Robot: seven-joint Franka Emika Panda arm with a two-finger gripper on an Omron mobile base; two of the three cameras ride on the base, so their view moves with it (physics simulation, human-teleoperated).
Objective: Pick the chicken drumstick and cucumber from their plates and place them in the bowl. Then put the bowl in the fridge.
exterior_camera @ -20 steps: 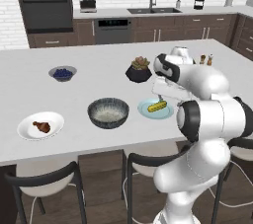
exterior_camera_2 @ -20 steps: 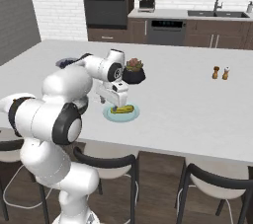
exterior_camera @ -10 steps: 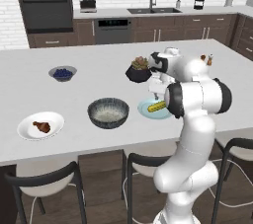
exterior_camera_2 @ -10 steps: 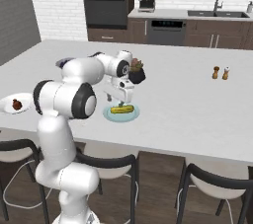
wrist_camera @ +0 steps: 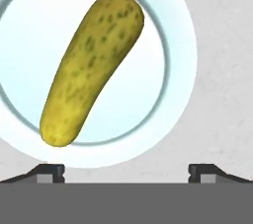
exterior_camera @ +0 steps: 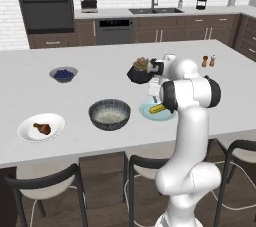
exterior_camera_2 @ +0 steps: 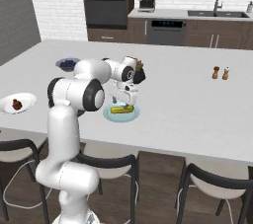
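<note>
The gripper point(wrist_camera: 126, 169) is hanging spread wide above the cucumber point(wrist_camera: 91, 65) on its pale plate point(wrist_camera: 180, 55), but sitting off-centre, so it is risking nudging the cucumber aside

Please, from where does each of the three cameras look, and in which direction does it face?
Left base view: behind the arm, to its left, facing forward and down over the counter; arm rises at lower right.
Right base view: behind, to its right, same direction; arm at lower left.
Hand view: on the hand, looking down along the open gripper at the cucumber on the blue-green plate.
Both base views share the cucumber, plate, chicken drumstick.
</note>
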